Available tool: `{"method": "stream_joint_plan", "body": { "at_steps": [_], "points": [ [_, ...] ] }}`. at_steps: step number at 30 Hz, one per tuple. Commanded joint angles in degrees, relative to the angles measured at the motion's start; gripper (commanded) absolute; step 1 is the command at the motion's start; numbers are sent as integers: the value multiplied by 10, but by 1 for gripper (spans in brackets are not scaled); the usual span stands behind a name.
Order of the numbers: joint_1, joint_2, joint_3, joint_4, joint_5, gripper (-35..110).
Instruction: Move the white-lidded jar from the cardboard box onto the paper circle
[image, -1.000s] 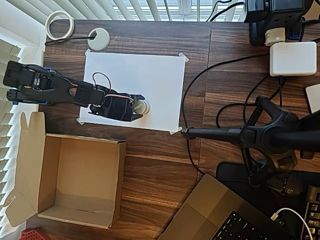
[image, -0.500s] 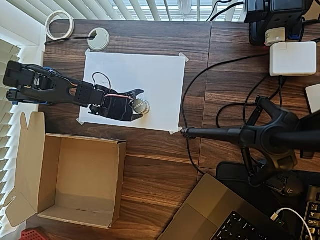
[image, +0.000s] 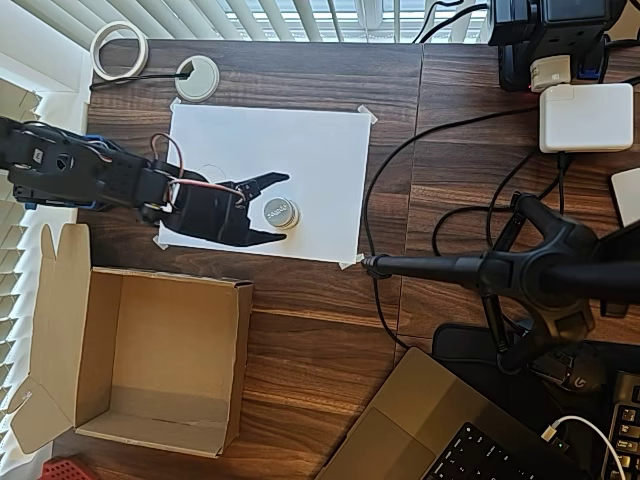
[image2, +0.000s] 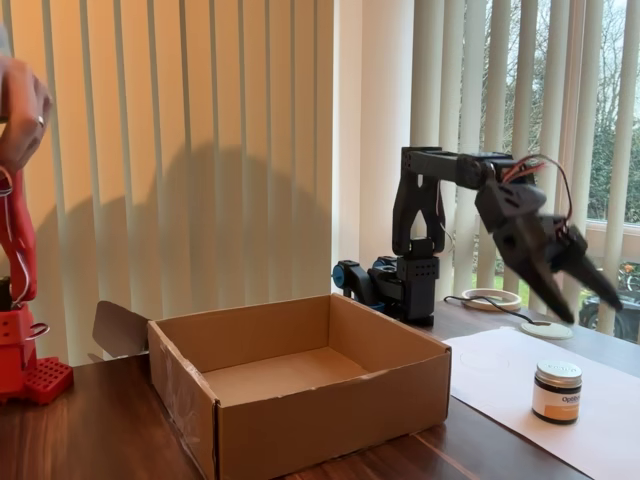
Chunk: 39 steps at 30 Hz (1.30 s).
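Near the middle left of the overhead view we see the white-lidded jar (image: 280, 212) standing upright on the white paper sheet (image: 300, 150), toward the sheet's lower edge. We can make out the pencilled paper circle to the left of it, so we can tell that the jar sits outside it. At the lower right of the fixed view the jar (image2: 557, 391) rests alone on the sheet (image2: 500, 375), lid on top.

We see the gripper (image: 276, 208) with its jaws spread wide, one black finger above the jar and one below it in the overhead view, neither touching it. From the fixed view we see the gripper (image2: 587, 300) lifted clear above the jar, fingers pointing down to the right, holding nothing.

At the lower left of the overhead view we find the cardboard box (image: 60, 300) with its flaps out and its brown floor bare; in the fixed view the box (image2: 310, 405) fills the centre foreground, left of the jar and apart from it.

Along the upper left edge of the desk we note a white tape ring (image: 119, 50) and a white grommet (image: 197, 76)
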Motion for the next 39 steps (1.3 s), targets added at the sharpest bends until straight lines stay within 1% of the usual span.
{"method": "stream_joint_plan", "body": {
  "at_steps": [1,6,11,14,19,23,27,29,32,39],
  "points": [
    [-24,141,32,-22,100,49],
    [-60,258,130,-22,231,48],
    [-86,391,262,-18,479,46],
    [-94,471,338,33,577,46],
    [-98,608,430,155,668,53],
    [-98,672,464,240,724,51],
    [-107,734,528,287,773,48],
    [-112,776,562,311,791,45],
    [-119,825,600,348,819,35],
    [-126,904,668,346,857,0]
  ]
}}
